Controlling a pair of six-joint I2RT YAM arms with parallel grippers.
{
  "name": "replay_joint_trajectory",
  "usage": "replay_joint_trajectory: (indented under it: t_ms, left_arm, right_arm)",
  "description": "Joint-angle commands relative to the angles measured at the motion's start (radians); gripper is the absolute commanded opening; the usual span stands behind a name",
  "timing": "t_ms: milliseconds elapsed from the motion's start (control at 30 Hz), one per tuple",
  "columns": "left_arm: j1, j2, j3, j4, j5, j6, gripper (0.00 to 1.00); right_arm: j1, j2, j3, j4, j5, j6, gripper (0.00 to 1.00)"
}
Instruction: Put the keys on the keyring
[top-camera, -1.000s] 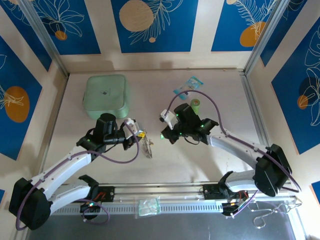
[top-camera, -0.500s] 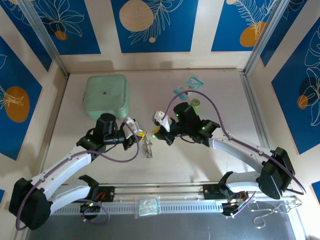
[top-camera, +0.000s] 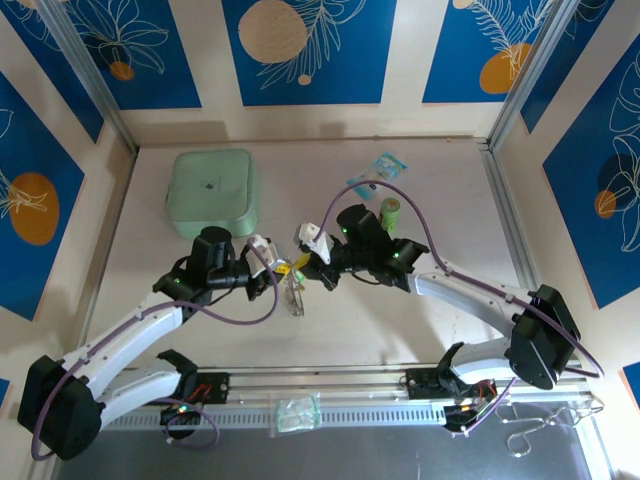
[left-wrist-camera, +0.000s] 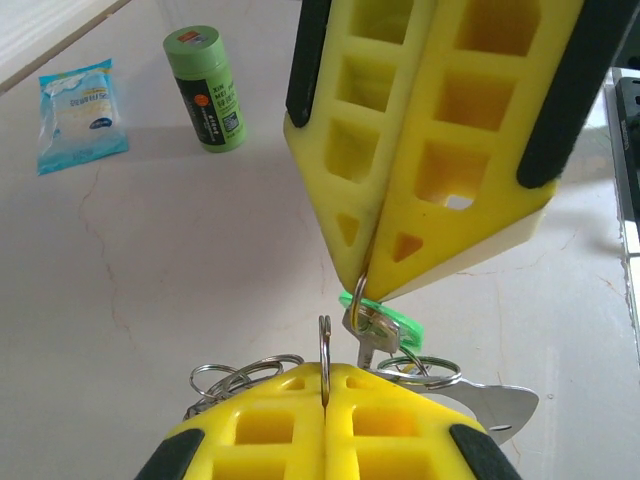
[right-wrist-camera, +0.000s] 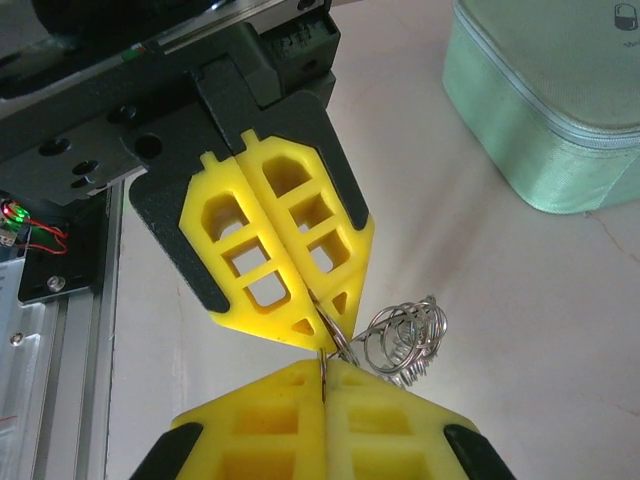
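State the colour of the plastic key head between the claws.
The key head is green, clearest in the left wrist view.

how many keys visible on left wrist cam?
1: green-headed key hanging at the right gripper tips, just above the left gripper. A yellow one may be hidden.

A pale mint-green square zip case with rounded corners (top-camera: 211, 186) lies flat at the far left of the pale marbled table (top-camera: 450, 240). A small green plastic cylinder with a printed label (top-camera: 391, 211) stands upright right of centre. Just beyond it lies a light-blue sealed packet (top-camera: 389, 163). A small clear plastic bag (top-camera: 296, 411) rests on the grey ribbed rail (top-camera: 380, 412) at the near edge. Blue wall panels with white leaf drawings (top-camera: 300, 45) surround the table.
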Motion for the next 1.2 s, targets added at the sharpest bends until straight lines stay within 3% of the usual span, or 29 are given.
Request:
replay_joint_trajectory:
  t_ms: [0, 300, 833, 1167]
  left_arm:
    - [-0.008, 0.002, 0.008, 0.026, 0.036, -0.009, 0.00]
    - [-0.008, 0.004, 0.007, 0.023, 0.041, -0.010, 0.00]
    - [-0.008, -0.004, 0.001, 0.034, 0.048, 0.006, 0.00]
    - [-0.028, -0.020, -0.006, 0.017, -0.002, 0.080, 0.00]
  right_arm:
    - [0.011, 0.015, 0.037, 0.026, 0.002, -0.003, 0.00]
    - [0.014, 0.029, 0.046, 0.032, 0.032, 0.003, 0.00]
    - [0.018, 0.052, 0.079, -0.026, 0.205, 0.052, 0.00]
    - [-0.001, 0.051, 0.103, -0.063, 0.183, 0.144, 0.00]
